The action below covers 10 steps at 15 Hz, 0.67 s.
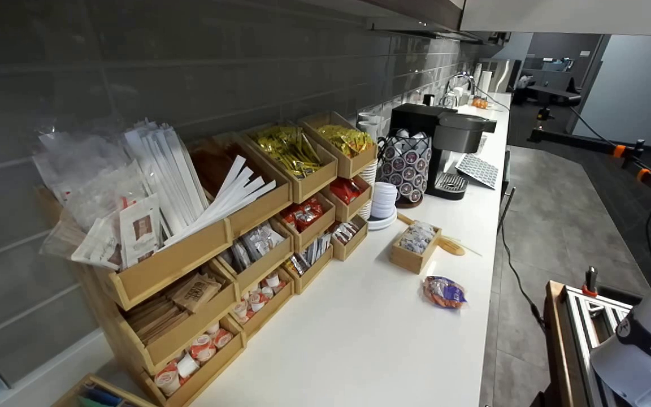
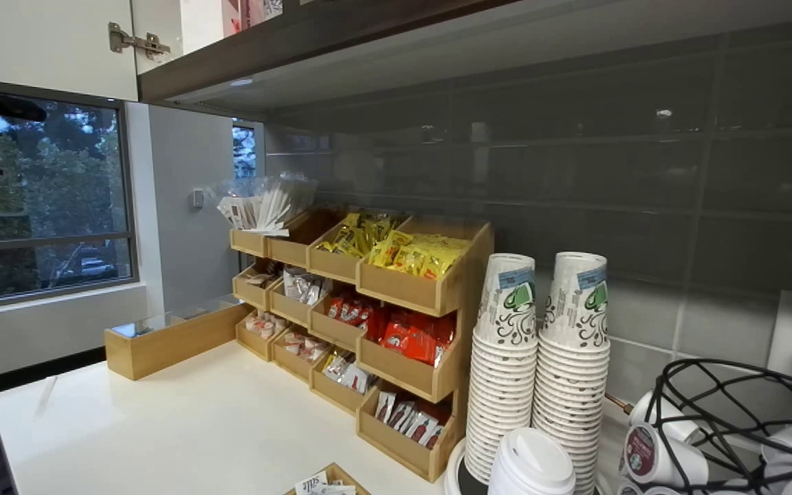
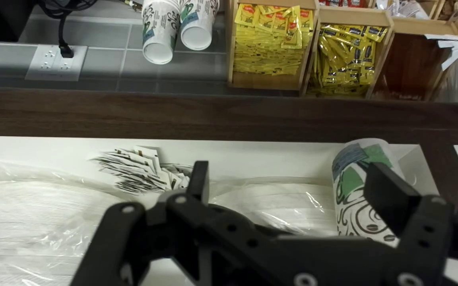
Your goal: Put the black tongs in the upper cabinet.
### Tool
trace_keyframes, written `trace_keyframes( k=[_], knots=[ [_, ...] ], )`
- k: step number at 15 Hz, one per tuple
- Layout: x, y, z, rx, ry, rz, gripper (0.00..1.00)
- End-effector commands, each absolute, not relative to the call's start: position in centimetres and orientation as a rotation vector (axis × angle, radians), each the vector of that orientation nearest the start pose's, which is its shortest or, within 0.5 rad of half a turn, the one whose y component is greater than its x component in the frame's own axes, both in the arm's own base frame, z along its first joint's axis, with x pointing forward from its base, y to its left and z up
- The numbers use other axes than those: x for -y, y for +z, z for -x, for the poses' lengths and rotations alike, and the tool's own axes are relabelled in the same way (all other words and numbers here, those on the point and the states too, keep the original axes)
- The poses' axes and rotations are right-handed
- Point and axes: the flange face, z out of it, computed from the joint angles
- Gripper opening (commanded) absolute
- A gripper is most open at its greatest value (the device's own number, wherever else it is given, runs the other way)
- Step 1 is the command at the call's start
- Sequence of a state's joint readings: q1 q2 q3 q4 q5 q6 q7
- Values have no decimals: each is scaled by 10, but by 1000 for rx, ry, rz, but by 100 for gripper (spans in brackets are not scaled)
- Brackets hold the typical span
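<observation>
Your tool (image 3: 288,171) has its fingers (image 3: 390,194) spread wide, gripping nothing — in the wrist view, plastic-wrapped goods (image 3: 38,222) and a patterned cup (image 3: 348,186) show behind it in the upper cabinet (image 3: 213,115). You can't tell from these views where the black tongs are (a colourful packet (image 1: 444,292) lies on the worktop (image 1: 348,345)).

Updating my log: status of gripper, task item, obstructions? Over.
Gripper open, empty, at open upper cabinet. Black tongs: can't make out. Paper cup and wrapped stacks inside may obstruct.
</observation>
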<state>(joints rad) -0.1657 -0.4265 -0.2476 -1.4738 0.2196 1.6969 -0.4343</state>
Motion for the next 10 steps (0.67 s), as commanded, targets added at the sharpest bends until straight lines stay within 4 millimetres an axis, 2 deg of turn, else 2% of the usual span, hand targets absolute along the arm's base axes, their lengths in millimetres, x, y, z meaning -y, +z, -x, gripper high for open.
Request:
trace_keyframes(
  k=[1,10],
  knots=[
    [176,884,-334,79,-1082,2913,100],
    [175,884,-331,81,-1071,2917,100]
  ],
)
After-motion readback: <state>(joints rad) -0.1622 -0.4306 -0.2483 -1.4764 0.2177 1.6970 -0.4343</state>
